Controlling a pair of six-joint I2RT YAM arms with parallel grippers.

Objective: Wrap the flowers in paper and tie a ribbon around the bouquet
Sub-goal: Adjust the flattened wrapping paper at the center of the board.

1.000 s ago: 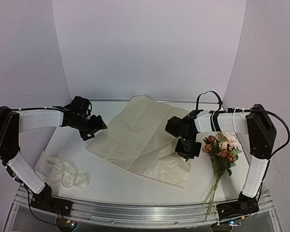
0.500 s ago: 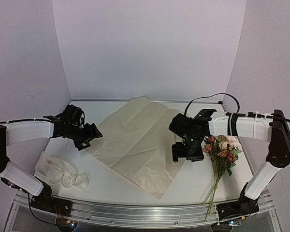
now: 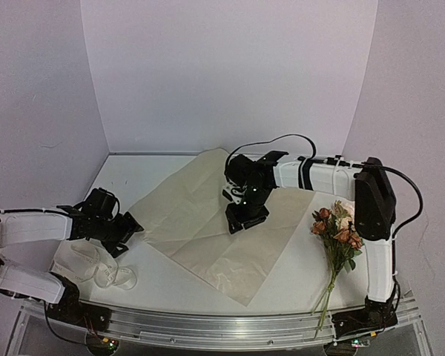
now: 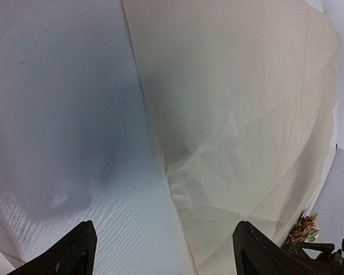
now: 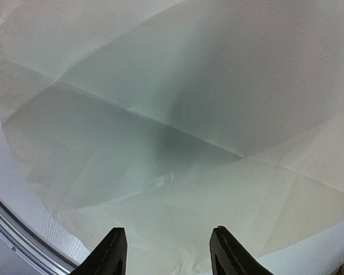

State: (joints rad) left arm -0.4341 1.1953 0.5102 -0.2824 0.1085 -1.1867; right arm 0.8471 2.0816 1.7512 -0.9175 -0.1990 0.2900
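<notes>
The peach-tan paper (image 3: 208, 230) lies spread flat and creased across the middle of the table. My right gripper (image 3: 245, 220) hovers over its centre, open with nothing between the fingers; the right wrist view shows only paper (image 5: 178, 114) under that gripper (image 5: 169, 256). My left gripper (image 3: 124, 234) is wide open beside the paper's left edge. In the left wrist view that edge (image 4: 160, 166) runs between the gripper's (image 4: 166, 258) fingers. The flowers (image 3: 340, 231) lie on the table at the right, stems toward the front, apart from the paper. The creamy ribbon (image 3: 96, 268) lies in loose loops at the front left.
The white table (image 3: 170, 289) ends in a metal rail (image 3: 208, 326) along the front. Pale walls close the back and sides. The right arm's black cable (image 3: 271, 141) arcs above the paper's back. The flower heads (image 4: 303, 229) show at the left wrist view's lower right.
My right gripper let go of the paper's right front corner and swung left over its middle; the paper now lies flatter. My left gripper drew back toward the front left.
</notes>
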